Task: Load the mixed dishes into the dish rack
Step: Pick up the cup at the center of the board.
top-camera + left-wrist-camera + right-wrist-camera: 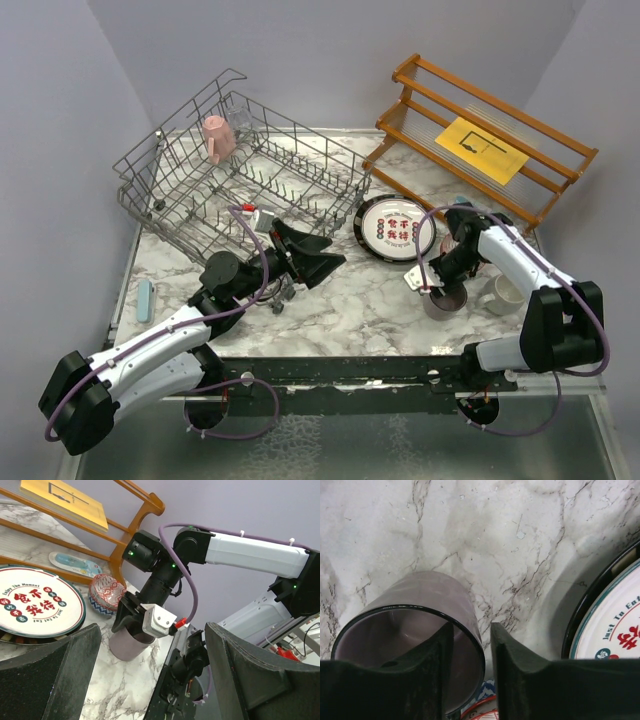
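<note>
Step in hand: pick-up of mauve mug [427,595], lower right of the top view, just beside cream mug [503,293] and below-right of plate [396,226].

Right gripper [471,630]: set down over the mug's rim, one finger inside the cup, the other outside, wall between them. Jaws narrow. A sliver of gap shows beside the wall in the wrist view, so I cannot tell whether the pinch is seated.

Left gripper [315,255]: jaws wide, nothing between them, centre of the top view just below the rack's near edge.

Rack [300,185]: upper left of the top view, well apart from the mug. It holds a pink mug [216,138] at its far end.

Judgement: early in the load; plate, cream mug and patterned bowl [106,594] are all outside the rack.

Next move calls for:
- a firm pinch on the wall before any lift
- straight rise clear of cream mug and plate
- long carry up-left to the rack, mug set between tines
- watch for a clash with the left arm beside the rack
</note>
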Robot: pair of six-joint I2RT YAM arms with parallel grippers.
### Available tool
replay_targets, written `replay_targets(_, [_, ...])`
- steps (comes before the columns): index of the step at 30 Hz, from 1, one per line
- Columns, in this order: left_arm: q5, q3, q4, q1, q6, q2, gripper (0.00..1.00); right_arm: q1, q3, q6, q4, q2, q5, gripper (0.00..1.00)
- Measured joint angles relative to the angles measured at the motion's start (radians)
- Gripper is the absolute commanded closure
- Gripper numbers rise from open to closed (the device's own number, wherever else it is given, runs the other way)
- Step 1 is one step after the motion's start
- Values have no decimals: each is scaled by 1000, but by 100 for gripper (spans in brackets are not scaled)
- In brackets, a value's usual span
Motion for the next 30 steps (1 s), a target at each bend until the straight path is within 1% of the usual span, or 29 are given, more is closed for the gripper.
replay_targets(2, [0, 0, 0, 0, 4, 0, 12, 8, -13, -8, 12, 0, 2, 80])
replay_targets(7, [-3, 1, -1, 0, 10, 0, 12, 30, -30, -22, 33, -2, 13, 98])
replay_targets(8, [-3, 1, -1, 0, 11, -1, 12, 31, -31, -19, 27, -5, 9, 99])
replay_targets(13, [-3, 1, -5, 0, 16, -13, 12, 34, -5, -7, 2, -8, -11, 99])
replay_targets(18, [-3, 1, -7, 0, 34, -45, 12, 36, 141, 63, -84, -8, -129, 99])
replay_targets(21, [-3, 1, 0, 0, 47, -65, 3, 36, 238, 171, -119, -8, -241, 99])
replay_targets(22, [-3, 1, 8, 0, 49, -70, 1, 36, 274, 237, -128, -7, -290, 99])
replay_targets(26, [-3, -1, 66, 0, 47, -80, 1, 36, 391, 502, -121, 8, -451, 99])
replay_targets(30, [10, -2, 172, 0, 20, -57, 1, 36, 465, 845, -18, 20, -603, 99])
